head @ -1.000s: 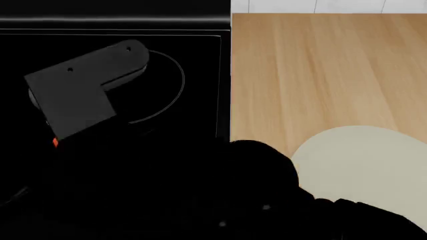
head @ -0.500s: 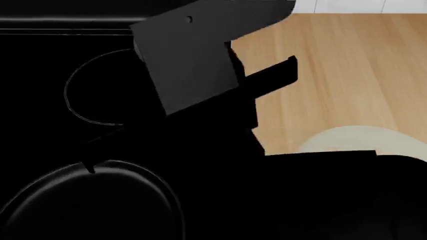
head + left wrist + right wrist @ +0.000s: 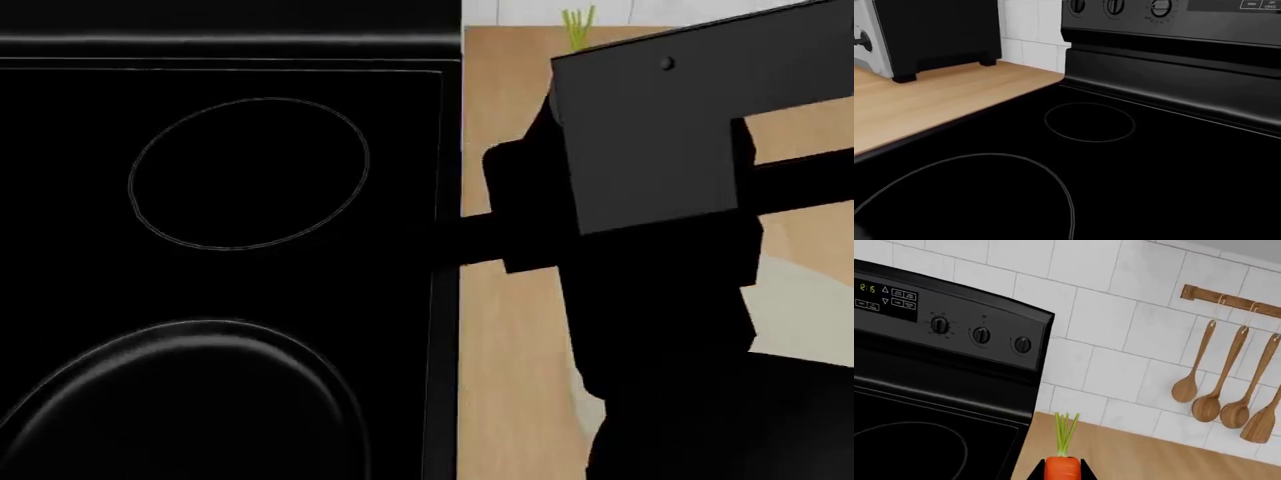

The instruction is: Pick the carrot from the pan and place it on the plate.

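A white-tiled wall backs the wooden worktop (image 3: pixel 514 340). The right claw (image 3: pixel 1062 475), closed on the carrot (image 3: pixel 1063 467), has swung off the pan (image 3: pixel 174 400) toward the plate (image 3: pixel 801 310) at four o'clock; release comes next. The left claw is unseen.

So the right arm is way over on the wooden bench (image 3: pixel 507 330) now, above the plate (image 3: pixel 801 310), not over the stove like a second ago. The carrot (image 3: pixel 1063 467) is clamped in the right hand (image 3: pixel 1063 475), I think, only its top shows. The pan (image 3: pixel 174 400) sits uncovered now, nothing orange in it.
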Tool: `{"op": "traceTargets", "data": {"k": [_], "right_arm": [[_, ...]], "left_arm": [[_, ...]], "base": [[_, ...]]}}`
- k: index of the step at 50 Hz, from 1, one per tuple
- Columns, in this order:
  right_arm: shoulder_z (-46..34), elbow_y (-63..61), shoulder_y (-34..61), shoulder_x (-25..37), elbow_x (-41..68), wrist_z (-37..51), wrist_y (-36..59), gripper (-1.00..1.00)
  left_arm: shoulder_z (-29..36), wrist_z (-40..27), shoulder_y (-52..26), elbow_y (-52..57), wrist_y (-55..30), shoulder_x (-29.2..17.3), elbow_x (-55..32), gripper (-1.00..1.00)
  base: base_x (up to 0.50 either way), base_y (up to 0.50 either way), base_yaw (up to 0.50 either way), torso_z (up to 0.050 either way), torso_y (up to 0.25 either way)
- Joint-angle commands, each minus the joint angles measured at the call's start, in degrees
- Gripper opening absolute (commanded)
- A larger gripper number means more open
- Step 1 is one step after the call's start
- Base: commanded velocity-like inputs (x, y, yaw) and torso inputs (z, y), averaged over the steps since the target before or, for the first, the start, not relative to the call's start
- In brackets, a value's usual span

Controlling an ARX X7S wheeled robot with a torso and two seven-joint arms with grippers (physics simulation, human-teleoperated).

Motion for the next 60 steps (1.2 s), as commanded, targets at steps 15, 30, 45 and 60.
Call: {"op": "traceTargets", "data": {"k": [15, 30, 45, 60], "right_arm": [[2.59, 6.77, -3.16, 6.16, -0.72, 3.48, 1.63, -1.00], [0.39, 10.43, -2.68, 6.19, 1.54, 6.60, 5.58, -1.00], [-0.87, 16.37, -6.55, 5.30, 1.63, 3.26, 4.26, -1.00], [-1.28, 17.73, -10.68, 6.52, 3.01, 1.28, 3.07, -1.00]], "left_arm": [[-0.33, -1.47, -0.45, -3.56, 1.07, 0.04, -1.97, 1.00], [-1.17, -2.43, 1.08, -5.11, 3.80, 0.33, -3.80, 1.00], [-1.15, -3.24, 1.07, -6.69, 4.56, 0.07, -5.15, 1.00], [-0.71, -4.06, 1.05, -6.41, 4.15, -0.45, -6.07, 1.00]], "base": [[0.00, 0.00, 0.00, 0.000, 0.000], [0.00, 0.00, 0.00, 0.000, 0.000], [0.00, 0.00, 0.00, 0.000, 0.000], [0.00, 0.00, 0.00, 0.000, 0.000]]}}
